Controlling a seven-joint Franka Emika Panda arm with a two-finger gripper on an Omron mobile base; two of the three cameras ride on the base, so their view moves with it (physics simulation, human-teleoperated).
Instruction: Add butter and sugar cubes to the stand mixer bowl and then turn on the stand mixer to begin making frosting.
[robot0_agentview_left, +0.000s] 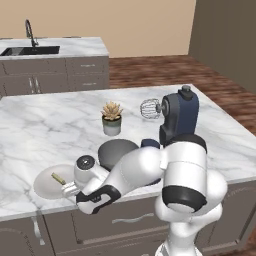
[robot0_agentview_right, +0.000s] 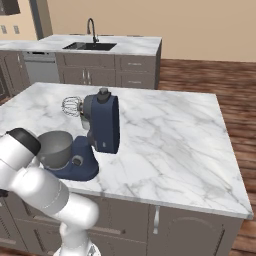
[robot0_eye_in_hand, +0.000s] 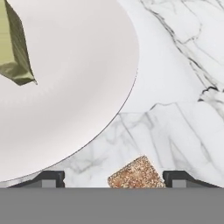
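Look down the hand view. One sugar cube (robot0_eye_in_hand: 136, 173) sits on the marble bench (robot0_eye_in_hand: 183, 78), right between the two dark tips of your pincer (robot0_eye_in_hand: 114, 178). It is at about 6 o'clock in that view, very close to the hand. It is turned a bit, with a corner pointing up toward 12 o'clock.

The pincer tips stand apart, one on each side of the cube, with bare bench showing on both sides. They are not touching it, and they hold nothing. I think the next move is to squeeze shut on this cube.

The butter (robot0_eye_in_hand: 13, 48) lies on the white plate (robot0_eye_in_hand: 83, 87), up at about 10 o'clock from the cube.

The stand mixer bowl (robot0_agentview_left: 116, 151) is just past the plate, sitting by the blue stand mixer (robot0_agentview_left: 178, 120). I think the cube has to go there.
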